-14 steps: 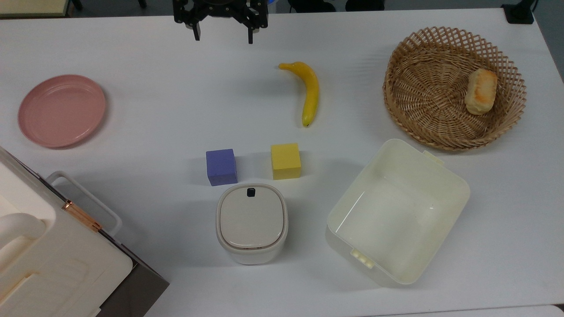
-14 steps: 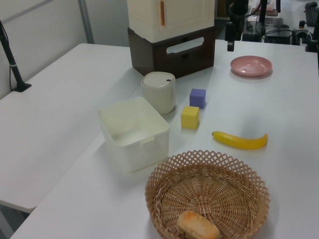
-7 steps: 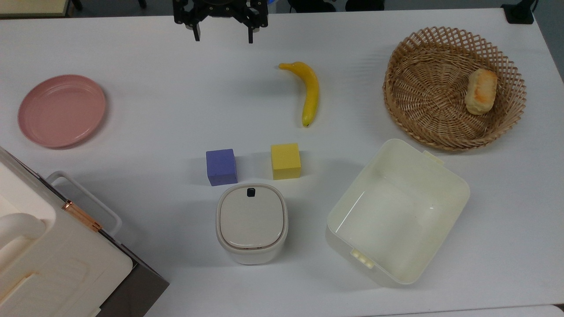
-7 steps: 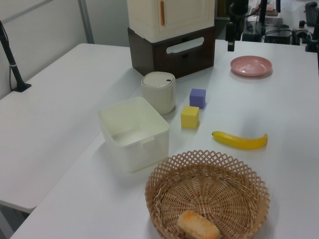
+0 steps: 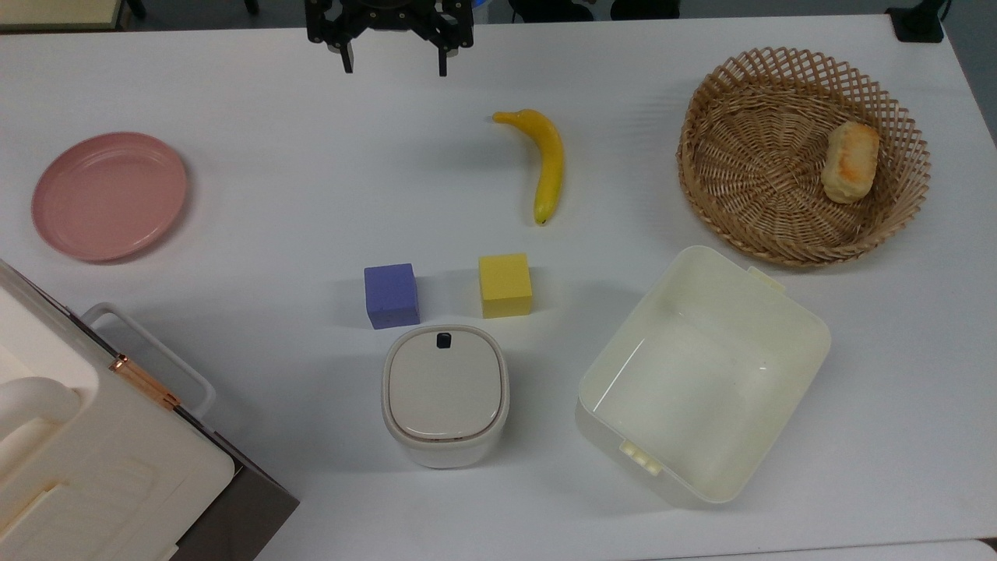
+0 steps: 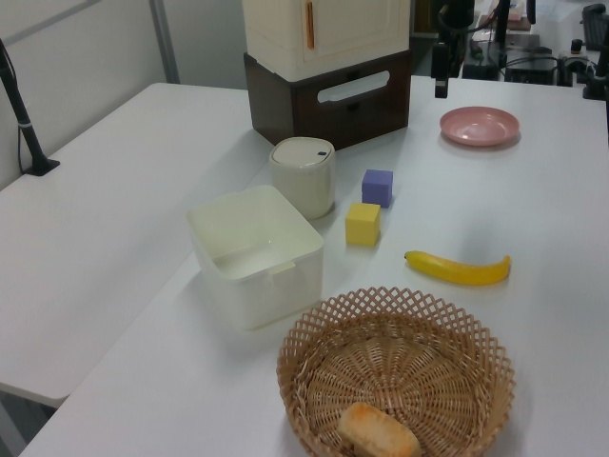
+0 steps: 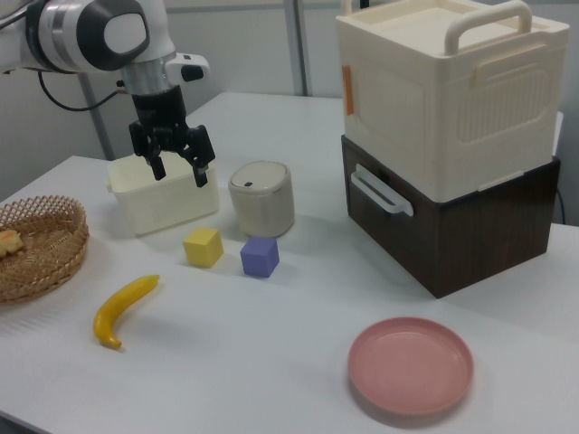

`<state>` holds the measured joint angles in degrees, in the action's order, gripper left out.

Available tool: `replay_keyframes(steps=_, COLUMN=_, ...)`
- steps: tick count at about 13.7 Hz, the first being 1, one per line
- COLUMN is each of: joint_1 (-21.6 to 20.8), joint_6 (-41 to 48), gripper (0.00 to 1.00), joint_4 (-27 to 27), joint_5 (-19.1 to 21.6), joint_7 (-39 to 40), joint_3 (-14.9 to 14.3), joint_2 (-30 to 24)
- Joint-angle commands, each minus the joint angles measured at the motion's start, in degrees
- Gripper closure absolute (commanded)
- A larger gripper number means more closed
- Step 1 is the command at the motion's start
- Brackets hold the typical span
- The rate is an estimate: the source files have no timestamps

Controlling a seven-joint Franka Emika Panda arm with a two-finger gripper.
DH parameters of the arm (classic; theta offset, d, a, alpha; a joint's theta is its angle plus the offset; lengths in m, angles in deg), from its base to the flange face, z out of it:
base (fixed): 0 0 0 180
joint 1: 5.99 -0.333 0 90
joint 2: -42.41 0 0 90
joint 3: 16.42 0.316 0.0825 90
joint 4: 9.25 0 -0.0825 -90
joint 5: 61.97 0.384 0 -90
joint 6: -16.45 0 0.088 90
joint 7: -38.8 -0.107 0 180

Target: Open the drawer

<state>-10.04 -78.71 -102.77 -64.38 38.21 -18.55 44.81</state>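
Drawer shut, gripper spread above the table.
Top view: gripper (image 5: 392, 66) hangs empty at the far edge, jaws wide apart. Left view: the drawer (image 6: 352, 100) sits closed under the cream cabinet (image 6: 324, 33). Right view: its white handle (image 7: 380, 193) faces the lidded container (image 7: 261, 196), well apart from the gripper.

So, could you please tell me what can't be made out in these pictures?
- Drawer: its inside is hidden behind the shut dark front; in the top view the cream cabinet covers most of it.
- Lidded pot: the lid hides what it holds.
- Claw: the top view's upper edge cuts off the arm.
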Motion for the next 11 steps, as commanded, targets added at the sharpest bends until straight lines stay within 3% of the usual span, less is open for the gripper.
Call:
replay_keyframes(steps=1, joint_1=0.1, joint_6=1.3, gripper=0.0, joint_4=0.3, joint_5=0.2, joint_7=0.7, joint_3=-0.2, joint_2=-0.5)
replay_keyframes(steps=11, joint_1=0.0, joint_6=1.2, gripper=0.0, joint_4=0.4, joint_5=1.1, joint_7=0.5, joint_3=-0.2, joint_2=-0.3)
